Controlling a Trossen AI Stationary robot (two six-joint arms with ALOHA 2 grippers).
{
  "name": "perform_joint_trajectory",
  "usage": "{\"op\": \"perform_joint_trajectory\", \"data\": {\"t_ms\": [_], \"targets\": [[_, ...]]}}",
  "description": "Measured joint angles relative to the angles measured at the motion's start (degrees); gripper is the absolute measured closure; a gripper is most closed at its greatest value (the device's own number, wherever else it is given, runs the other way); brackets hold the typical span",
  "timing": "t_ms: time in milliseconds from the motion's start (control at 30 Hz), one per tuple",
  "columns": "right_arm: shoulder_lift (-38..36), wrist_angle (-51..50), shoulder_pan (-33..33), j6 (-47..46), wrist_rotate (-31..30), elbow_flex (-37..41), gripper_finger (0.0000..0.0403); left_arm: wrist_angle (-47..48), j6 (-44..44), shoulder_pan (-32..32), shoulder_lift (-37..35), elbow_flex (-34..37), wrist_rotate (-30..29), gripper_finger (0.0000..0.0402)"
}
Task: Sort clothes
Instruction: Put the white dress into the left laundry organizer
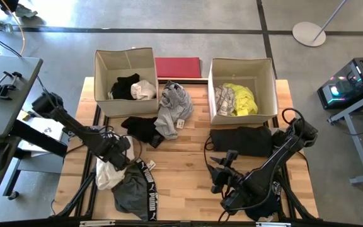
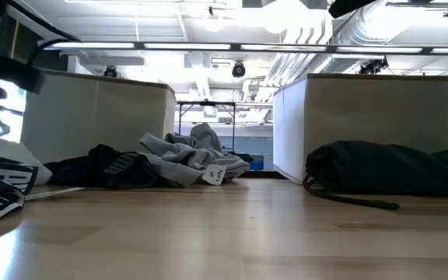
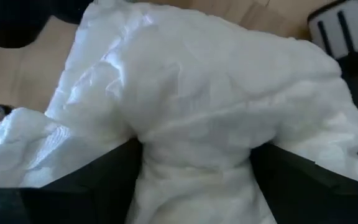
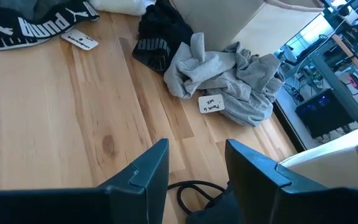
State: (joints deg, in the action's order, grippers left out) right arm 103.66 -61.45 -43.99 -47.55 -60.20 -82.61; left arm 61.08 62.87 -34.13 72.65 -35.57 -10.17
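My left gripper is part open around a cream-white garment at the table's near left. A grey garment with a PUMA waistband lies beside it on the table. A black garment and a light grey garment lie in front of the left box. A large black garment lies in front of the right box. My right gripper is open and empty above the bare wood at the near right; it also shows in the right wrist view. My left gripper pinches a bunched-up fold of the cream-white garment between its two fingers. Several layers are gathered in the hold. The cloth spreads out wide beyond the fingers. In the high view its lower part lies on the table.
The left cardboard box holds black and cream garments. The right box holds neon yellow and printed ones. A flat red board lies between the boxes at the far edge. A black cord lies under my right gripper.
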Motion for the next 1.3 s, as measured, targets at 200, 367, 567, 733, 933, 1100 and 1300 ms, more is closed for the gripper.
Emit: {"op": "perform_joint_trajectory", "data": {"t_ms": [200,367,567,733,933,1100,1300], "targets": [[0.0,0.3,0.0,-0.1,0.0,0.0,0.0258,-8.9,-0.1,1.2,3.2,2.7,1.6,0.0165],[0.0,0.9,0.0,0.0,0.0,0.0,0.0258,-8.0,1.3,2.2,3.9,1.3,1.1,0.0265],[0.0,0.9,0.0,0.0,0.0,0.0,0.0258,-0.1,1.8,4.5,3.3,-5.2,-0.1,0.0382],[0.0,0.9,0.0,0.0,0.0,0.0,0.0258,10.3,-0.2,5.6,0.9,-19.0,-12.4,0.0377],[0.0,0.9,0.0,0.1,0.0,0.0,0.0258,15.1,-11.5,5.7,-2.1,-40.0,-36.5,0.0378],[0.0,0.9,0.0,0.0,-0.1,0.0,0.0258,12.5,-29.6,5.7,-3.2,-54.8,-60.2,0.0377],[0.0,0.9,0.0,0.1,-0.2,0.0,0.0258,-0.3,-65.9,11.0,-3.3,-66.7,-79.3,0.0377]]}}
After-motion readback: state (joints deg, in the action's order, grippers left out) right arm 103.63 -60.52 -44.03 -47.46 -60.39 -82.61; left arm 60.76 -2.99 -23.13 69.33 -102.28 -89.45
